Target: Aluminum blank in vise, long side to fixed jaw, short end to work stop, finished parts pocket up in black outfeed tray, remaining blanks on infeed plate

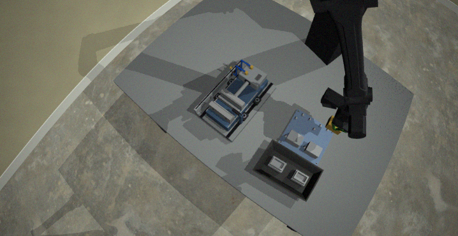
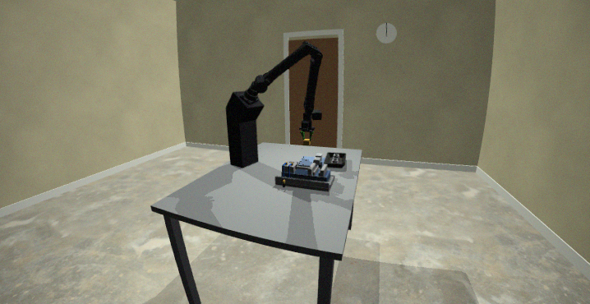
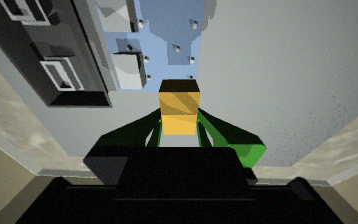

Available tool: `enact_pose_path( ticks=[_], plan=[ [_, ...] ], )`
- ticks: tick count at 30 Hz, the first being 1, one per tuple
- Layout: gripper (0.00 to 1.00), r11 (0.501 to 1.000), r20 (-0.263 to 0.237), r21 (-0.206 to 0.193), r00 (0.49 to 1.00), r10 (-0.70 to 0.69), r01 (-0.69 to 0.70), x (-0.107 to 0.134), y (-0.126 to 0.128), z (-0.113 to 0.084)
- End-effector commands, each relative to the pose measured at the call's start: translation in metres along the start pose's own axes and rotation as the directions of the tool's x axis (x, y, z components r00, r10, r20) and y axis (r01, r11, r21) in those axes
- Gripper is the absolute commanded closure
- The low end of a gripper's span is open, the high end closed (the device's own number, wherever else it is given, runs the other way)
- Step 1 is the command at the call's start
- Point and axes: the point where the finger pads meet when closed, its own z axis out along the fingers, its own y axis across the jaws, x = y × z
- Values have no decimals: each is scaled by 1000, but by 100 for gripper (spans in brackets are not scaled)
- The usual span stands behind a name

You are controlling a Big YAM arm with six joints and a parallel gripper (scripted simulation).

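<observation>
My gripper [image 1: 336,128] [image 2: 306,135] [image 3: 179,112] is shut on a yellow brass blank [image 1: 330,123] [image 2: 306,141] [image 3: 179,103], held in the air just beside the pinned end of the blue infeed plate [image 1: 291,125] [image 3: 166,30]. Two gray blanks, one [image 1: 293,138] [image 3: 115,15] and another [image 1: 313,150] [image 3: 128,71], sit on the plate's tray side. Two finished parts, one [image 1: 277,164] [image 3: 27,9] and another [image 1: 300,177] [image 3: 62,75], lie pocket up in the black tray [image 1: 297,159] [image 3: 80,98]. In the vise, the fixed jaw [image 1: 221,111] shows; I cannot make out a blank beside it.
The vise's hose block [image 1: 256,75], with blue hoses [image 1: 245,63] standing above it, is at the end away from the fixed jaw. The tray adjoins the plate's side bearing the gray blanks. Short pins rise across the plate, with open spots between them near the held blank.
</observation>
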Motion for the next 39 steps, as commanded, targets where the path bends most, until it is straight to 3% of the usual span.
enact_pose_path(
  ticks=[1, 11, 19, 29, 39],
  plan=[
    [100, 999, -25, -31, 1000, -16, 15, 12, 10, -8],
    [100, 1000, -10, -16, 1000, -6, 6, 3, 6, 20],
    [100, 1000, -12, -30, 1000, 5, -5, 1, 15, 29],
    [100, 1000, -6, -11, 1000, -5, 5, 0, 4, 54],
    [100, 999, -18, -34, 1000, -4, 3, 7, 15, 59]
  ],
)
